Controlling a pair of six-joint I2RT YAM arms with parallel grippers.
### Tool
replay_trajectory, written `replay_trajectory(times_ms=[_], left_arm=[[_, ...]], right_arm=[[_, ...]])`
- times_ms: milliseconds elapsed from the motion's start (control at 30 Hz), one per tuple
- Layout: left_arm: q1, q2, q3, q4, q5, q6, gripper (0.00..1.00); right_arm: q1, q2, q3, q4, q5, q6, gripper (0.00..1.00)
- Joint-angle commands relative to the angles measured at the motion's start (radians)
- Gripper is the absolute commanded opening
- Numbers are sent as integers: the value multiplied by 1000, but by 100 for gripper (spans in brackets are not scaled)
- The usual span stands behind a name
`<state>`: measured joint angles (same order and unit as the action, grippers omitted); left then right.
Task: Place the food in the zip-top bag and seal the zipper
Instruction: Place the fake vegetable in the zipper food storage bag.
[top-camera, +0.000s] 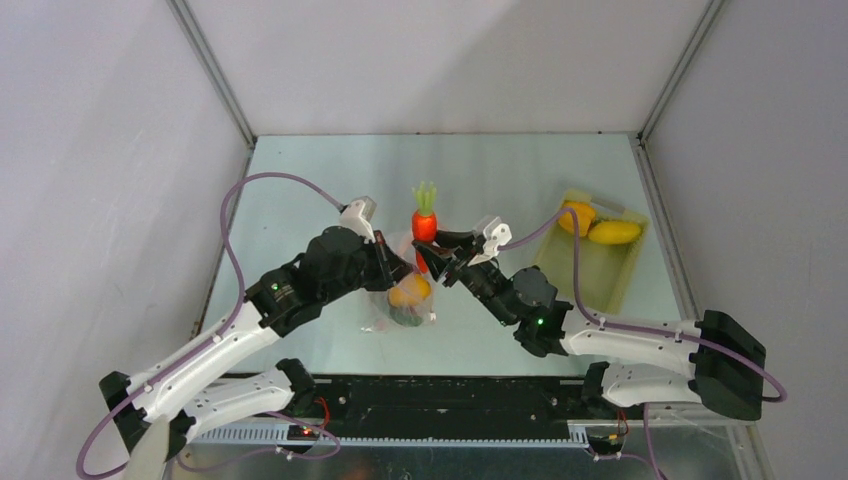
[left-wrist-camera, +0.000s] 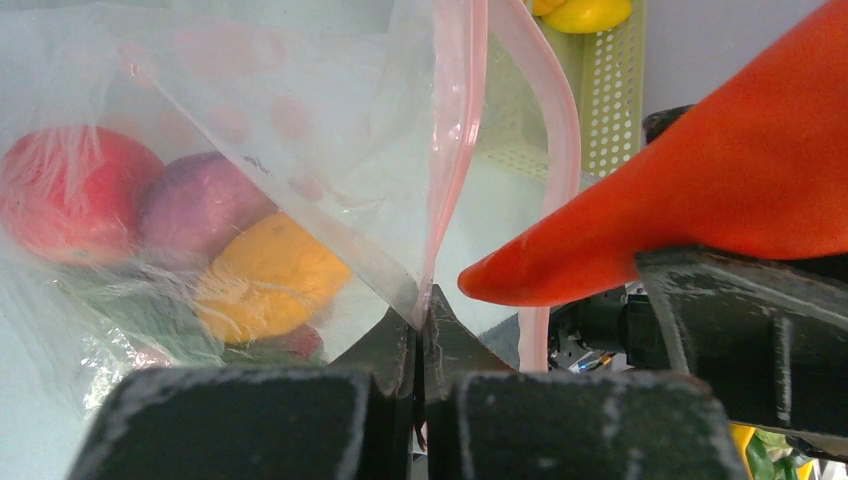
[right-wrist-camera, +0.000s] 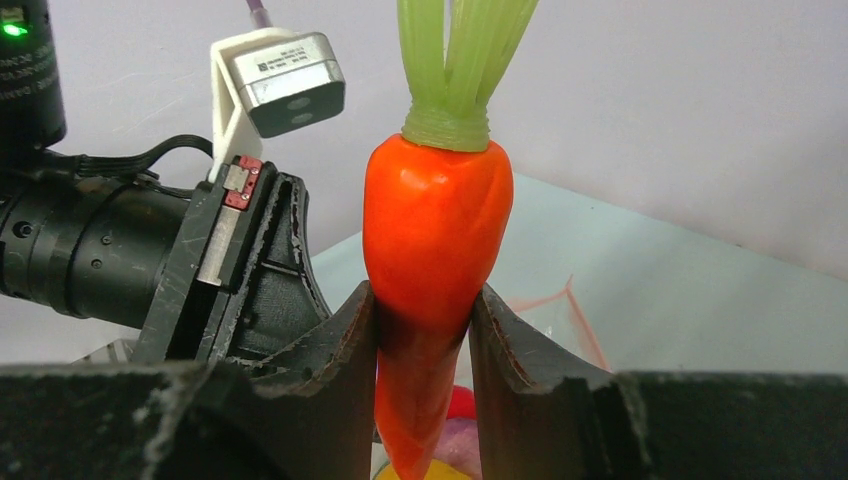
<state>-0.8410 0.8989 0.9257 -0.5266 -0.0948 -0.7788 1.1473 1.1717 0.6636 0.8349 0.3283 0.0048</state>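
Note:
My left gripper (top-camera: 395, 262) (left-wrist-camera: 424, 310) is shut on the pink zipper strip (left-wrist-camera: 460, 150) of the clear zip-top bag (top-camera: 400, 305) (left-wrist-camera: 300, 150) and holds its mouth up. Inside the bag lie a red piece (left-wrist-camera: 70, 195), a purple onion (left-wrist-camera: 195, 215) and a yellow-orange pepper (left-wrist-camera: 265, 275) (top-camera: 410, 291). My right gripper (top-camera: 432, 258) (right-wrist-camera: 423, 320) is shut on an orange-red toy carrot (top-camera: 425, 225) (right-wrist-camera: 435, 230) with a green stalk. The carrot's tip (left-wrist-camera: 500, 280) points down at the bag's open mouth, right beside the left fingers.
A pale-yellow perforated basket (top-camera: 600, 270) (left-wrist-camera: 610, 100) stands at the right with two yellow pieces in it. The two wrists are close together over the table's middle; the left arm's camera (right-wrist-camera: 285, 80) is just left of the carrot.

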Motion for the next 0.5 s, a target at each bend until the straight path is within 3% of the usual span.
replay_trajectory(times_ms=[0,300,467], left_arm=[[7,-26,54,24,-19,-18,0],[8,-34,60,28,-31,-25,0],[7,-26,60,38,-23,-32,0]], right_arm=[[31,25,43,54,153,-9,17],[81,111,44,171,297,-64,30],[88,198,44,400,407,-134,29]])
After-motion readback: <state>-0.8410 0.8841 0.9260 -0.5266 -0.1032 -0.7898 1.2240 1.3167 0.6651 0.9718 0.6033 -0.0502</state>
